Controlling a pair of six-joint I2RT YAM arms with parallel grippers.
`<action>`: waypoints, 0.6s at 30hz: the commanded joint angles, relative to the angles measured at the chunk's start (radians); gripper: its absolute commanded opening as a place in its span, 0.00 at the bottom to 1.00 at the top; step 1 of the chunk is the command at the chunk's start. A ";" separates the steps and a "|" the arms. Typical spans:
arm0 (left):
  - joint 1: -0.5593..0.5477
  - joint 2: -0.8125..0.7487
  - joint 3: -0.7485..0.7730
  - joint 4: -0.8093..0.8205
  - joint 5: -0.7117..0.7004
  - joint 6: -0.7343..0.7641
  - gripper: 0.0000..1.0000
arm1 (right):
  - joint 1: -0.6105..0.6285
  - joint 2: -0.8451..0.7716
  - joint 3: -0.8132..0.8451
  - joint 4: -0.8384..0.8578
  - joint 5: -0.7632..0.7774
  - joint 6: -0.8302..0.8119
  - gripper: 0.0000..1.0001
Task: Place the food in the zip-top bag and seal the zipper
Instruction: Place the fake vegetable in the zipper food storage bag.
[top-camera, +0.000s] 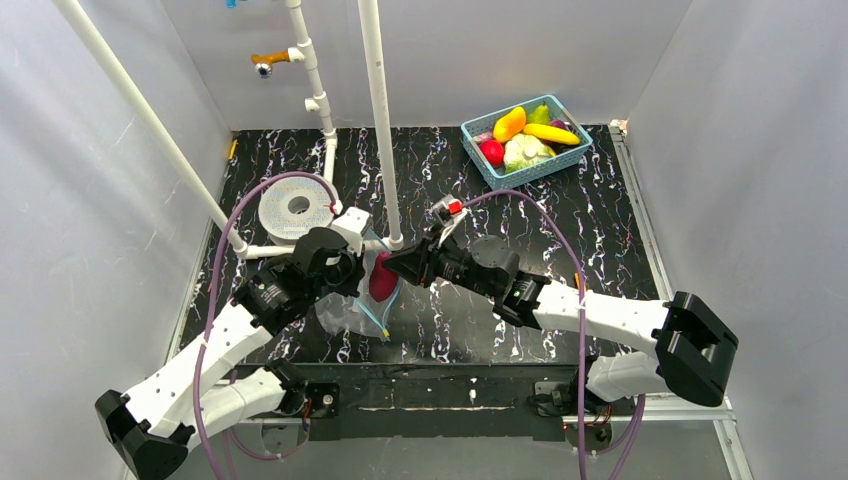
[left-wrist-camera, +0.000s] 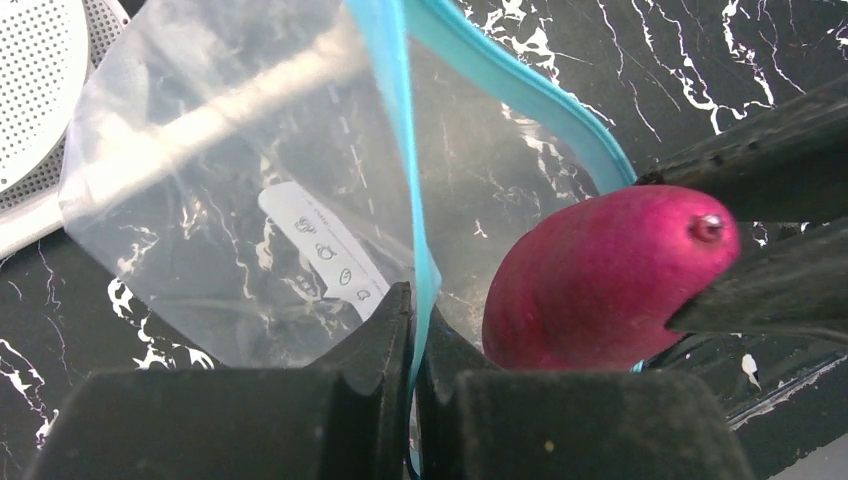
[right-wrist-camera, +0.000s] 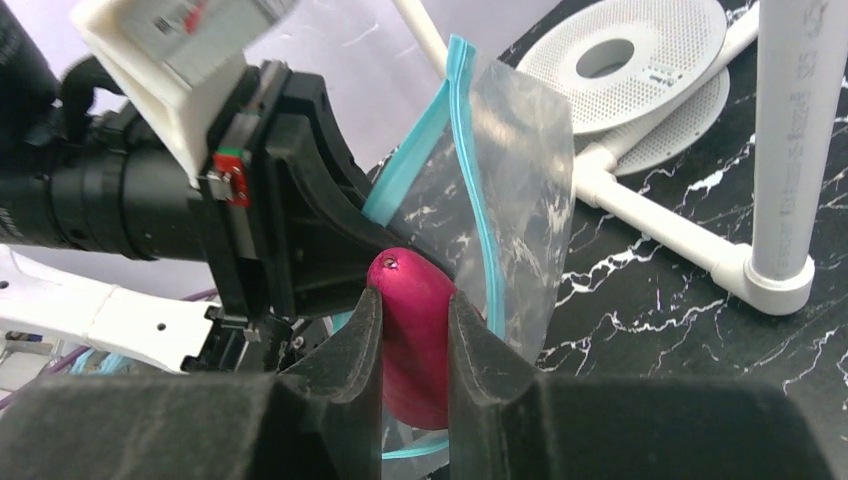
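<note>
One magenta piece (right-wrist-camera: 411, 345), glossy and smooth, was clamped in the right gripper (right-wrist-camera: 415, 298) at the mouth of the zip-top bag (left-wrist-camera: 230, 200), just left of centre in the overhead view. The left gripper (left-wrist-camera: 418, 312) was closed on the zipper (left-wrist-camera: 395, 130), holding the mouth apart. Judged step: loading, early, with other food (top-camera: 527, 135) in the basket (top-camera: 545, 168) at upper right; the next move called for pushing deeper before release, the clear film looking slack.

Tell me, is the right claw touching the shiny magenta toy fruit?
Touching. The right wrist view shows the right gripper with black fingers pressed against both sides of the glossy magenta toy fruit.
</note>
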 joint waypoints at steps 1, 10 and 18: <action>0.002 -0.033 -0.015 0.014 -0.027 -0.002 0.00 | 0.007 -0.005 0.003 -0.068 -0.022 -0.005 0.01; 0.003 -0.059 -0.026 0.032 -0.066 0.007 0.00 | 0.014 0.081 0.171 -0.411 -0.067 0.070 0.01; 0.003 -0.059 -0.029 0.031 -0.066 0.010 0.00 | 0.014 0.115 0.245 -0.502 -0.006 0.094 0.19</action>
